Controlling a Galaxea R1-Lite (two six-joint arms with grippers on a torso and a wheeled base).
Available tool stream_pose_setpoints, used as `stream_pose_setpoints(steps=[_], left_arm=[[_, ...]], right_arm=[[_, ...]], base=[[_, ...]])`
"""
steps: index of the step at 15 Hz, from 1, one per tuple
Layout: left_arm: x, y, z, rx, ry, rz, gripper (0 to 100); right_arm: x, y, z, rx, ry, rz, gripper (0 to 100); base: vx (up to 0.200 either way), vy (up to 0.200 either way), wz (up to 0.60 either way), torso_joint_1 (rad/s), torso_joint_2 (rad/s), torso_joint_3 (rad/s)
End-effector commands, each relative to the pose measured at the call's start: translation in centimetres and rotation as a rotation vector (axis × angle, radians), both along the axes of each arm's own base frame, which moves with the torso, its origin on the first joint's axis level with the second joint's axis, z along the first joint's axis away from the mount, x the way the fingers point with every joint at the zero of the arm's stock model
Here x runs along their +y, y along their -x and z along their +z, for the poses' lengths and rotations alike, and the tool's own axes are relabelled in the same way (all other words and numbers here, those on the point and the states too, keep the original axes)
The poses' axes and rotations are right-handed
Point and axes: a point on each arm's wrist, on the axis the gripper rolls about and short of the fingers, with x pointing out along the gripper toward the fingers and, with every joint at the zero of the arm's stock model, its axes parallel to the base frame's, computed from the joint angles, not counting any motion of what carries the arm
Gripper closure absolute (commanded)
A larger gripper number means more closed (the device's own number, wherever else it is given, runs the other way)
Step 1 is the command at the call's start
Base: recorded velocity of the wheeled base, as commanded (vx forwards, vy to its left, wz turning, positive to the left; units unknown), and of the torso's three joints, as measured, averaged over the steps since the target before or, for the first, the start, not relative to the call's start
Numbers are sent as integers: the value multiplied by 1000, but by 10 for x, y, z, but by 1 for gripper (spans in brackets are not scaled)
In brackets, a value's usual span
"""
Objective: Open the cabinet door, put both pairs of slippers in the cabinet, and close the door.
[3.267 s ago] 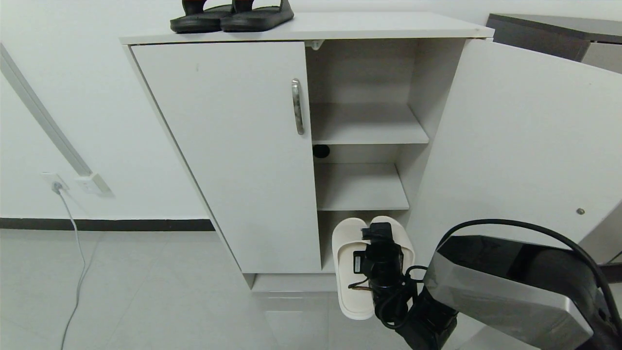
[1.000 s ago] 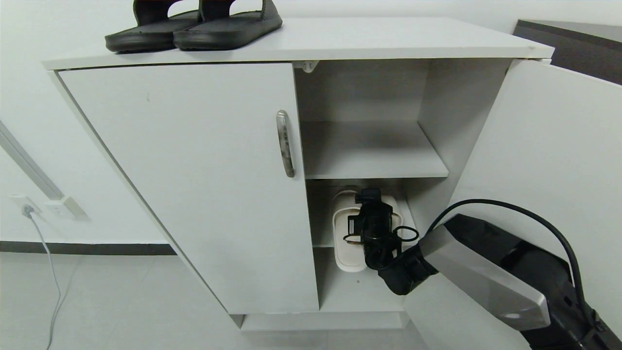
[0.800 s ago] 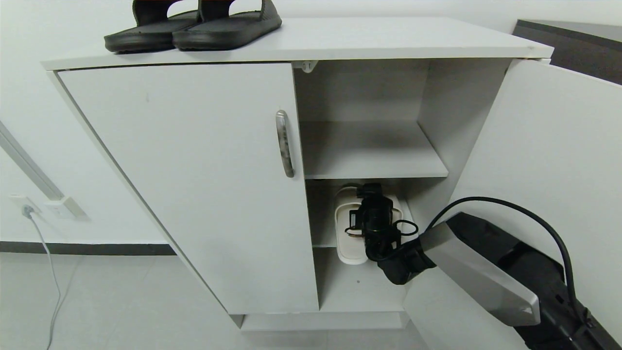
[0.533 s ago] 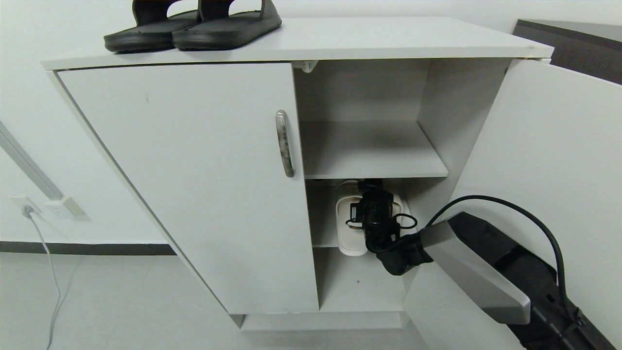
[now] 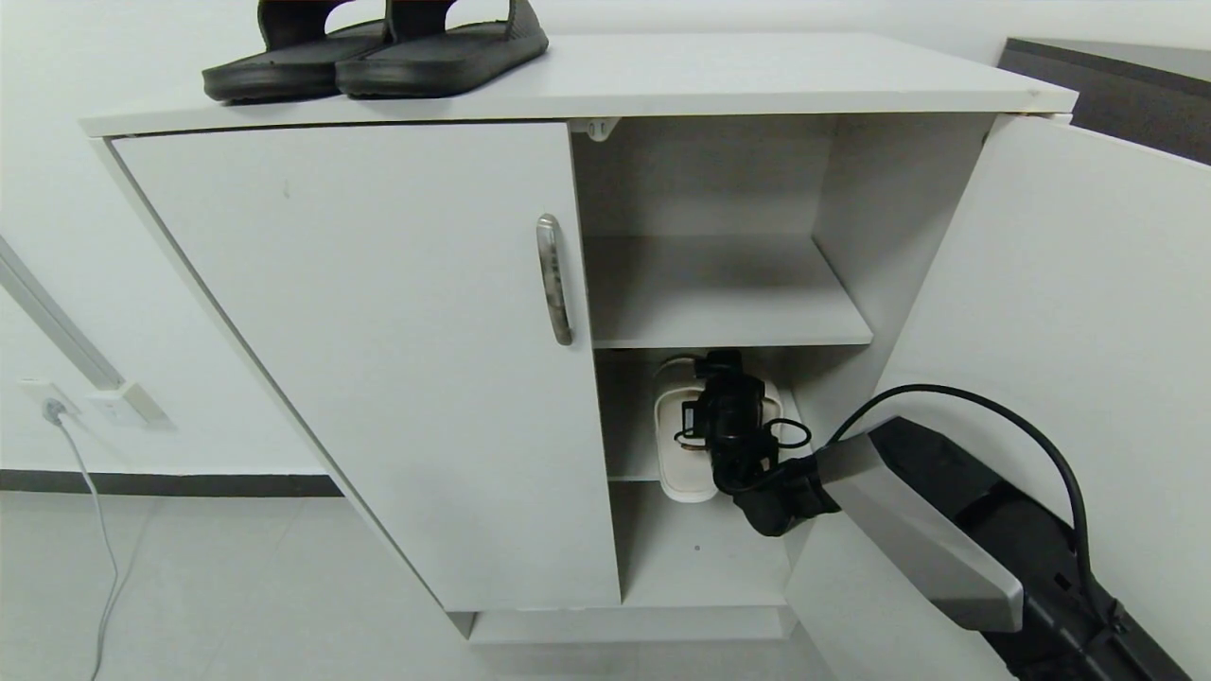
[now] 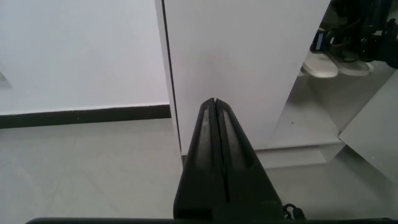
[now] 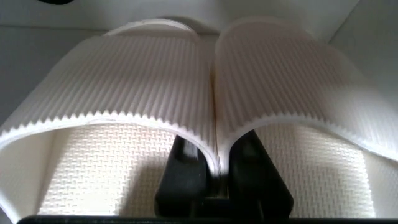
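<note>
Now, R gripper (image 7: 214, 180) jaws clamp white slippers (image 5: 676, 463) at cabinet (image 5: 757, 76) mid shelf (image 5: 626, 462), lower centre; L gripper (image 6: 214, 106) jaws pressed together; black slippers (image 5: 378, 57) atop it, upper left.

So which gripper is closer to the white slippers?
Right. The right gripper is shut on the white slippers by their straps inside the cabinet; the left gripper hangs shut outside, low before the closed door, well apart from them.

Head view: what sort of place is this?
Probably a home-style entryway, or a mock-up of one: a shelved cabinet against a plain wall, black slippers on top, white slippers at a shelf, tiled floor.
</note>
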Motion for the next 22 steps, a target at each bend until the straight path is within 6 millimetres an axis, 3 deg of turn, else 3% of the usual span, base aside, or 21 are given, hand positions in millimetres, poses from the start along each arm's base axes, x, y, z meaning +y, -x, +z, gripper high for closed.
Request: stream_pose_setpoints(steps=[1, 5, 9, 12, 14, 18, 22], left_arm=[[0, 0, 0, 1, 0, 0, 100], [0, 0, 0, 1, 0, 0, 100], [0, 0, 0, 1, 0, -2, 100], [0, 0, 0, 1, -2, -2, 100], [0, 0, 0, 3, -2, -2, 100], [0, 0, 0, 1, 0, -2, 100], [0, 0, 0, 1, 0, -2, 100]], right_arm=[[0, 0, -2, 2, 1, 0, 0], [-2, 9, -2, 2, 24, 7, 0], [-6, 38, 21, -25, 47, 32, 0], [-9, 73, 36, -22, 45, 61, 0], [-16, 122, 51, -6, 54, 117, 0], [-38, 190, 59, 65, 35, 180, 0], [-41, 195, 56, 87, 14, 184, 0]], base=[[0, 0, 0, 0, 0, 0], [0, 0, 0, 0, 0, 0], [0, 0, 0, 0, 0, 0], [0, 0, 0, 0, 0, 0], [0, 0, 0, 0, 0, 0], [0, 0, 0, 0, 0, 0], [0, 0, 0, 0, 0, 0]])
